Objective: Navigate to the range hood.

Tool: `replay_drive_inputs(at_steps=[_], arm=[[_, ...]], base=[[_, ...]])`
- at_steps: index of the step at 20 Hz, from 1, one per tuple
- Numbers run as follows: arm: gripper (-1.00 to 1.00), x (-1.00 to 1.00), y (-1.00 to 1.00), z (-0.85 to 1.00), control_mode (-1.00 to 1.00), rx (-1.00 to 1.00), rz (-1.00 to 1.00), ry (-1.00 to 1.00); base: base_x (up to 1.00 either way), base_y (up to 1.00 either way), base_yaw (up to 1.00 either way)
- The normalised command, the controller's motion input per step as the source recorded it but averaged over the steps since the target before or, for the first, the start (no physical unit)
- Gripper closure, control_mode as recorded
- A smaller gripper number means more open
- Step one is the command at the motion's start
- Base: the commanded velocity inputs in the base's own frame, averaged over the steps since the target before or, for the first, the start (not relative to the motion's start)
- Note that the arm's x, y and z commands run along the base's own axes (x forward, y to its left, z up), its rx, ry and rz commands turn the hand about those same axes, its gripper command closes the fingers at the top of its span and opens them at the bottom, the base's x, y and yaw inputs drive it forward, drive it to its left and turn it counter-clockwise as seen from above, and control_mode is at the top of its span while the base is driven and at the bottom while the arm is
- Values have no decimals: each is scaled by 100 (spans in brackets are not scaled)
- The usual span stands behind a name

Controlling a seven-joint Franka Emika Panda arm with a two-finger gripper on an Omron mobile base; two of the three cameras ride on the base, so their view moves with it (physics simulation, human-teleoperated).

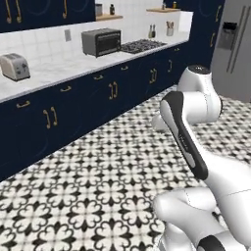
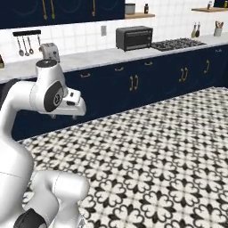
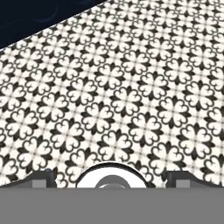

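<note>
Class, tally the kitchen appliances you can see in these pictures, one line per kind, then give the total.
Toaster: 1
Toaster oven: 1
Gas cooktop: 1
Refrigerator: 1
Total: 4

No text, label, brand, number or sign can be read anywhere, neither on the toaster oven (image 2: 134, 38), the toaster (image 1: 14, 66), the fridge (image 1: 234, 44) nor the cabinet doors (image 1: 98, 98).
</note>
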Motion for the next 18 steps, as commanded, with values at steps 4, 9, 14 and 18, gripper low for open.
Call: replay_drive_inputs(at_steps=[4, 9, 14, 18], arm=[[-100, 0, 0, 0, 100, 0, 0, 0], [-100, 0, 0, 0, 100, 0, 0, 0], [-100, 0, 0, 0, 100, 0, 0, 0], [-100, 0, 0, 0, 100, 0, 0, 0]], base=[[100, 0, -36], [100, 0, -26], [100, 0, -22], [100, 0, -21]])
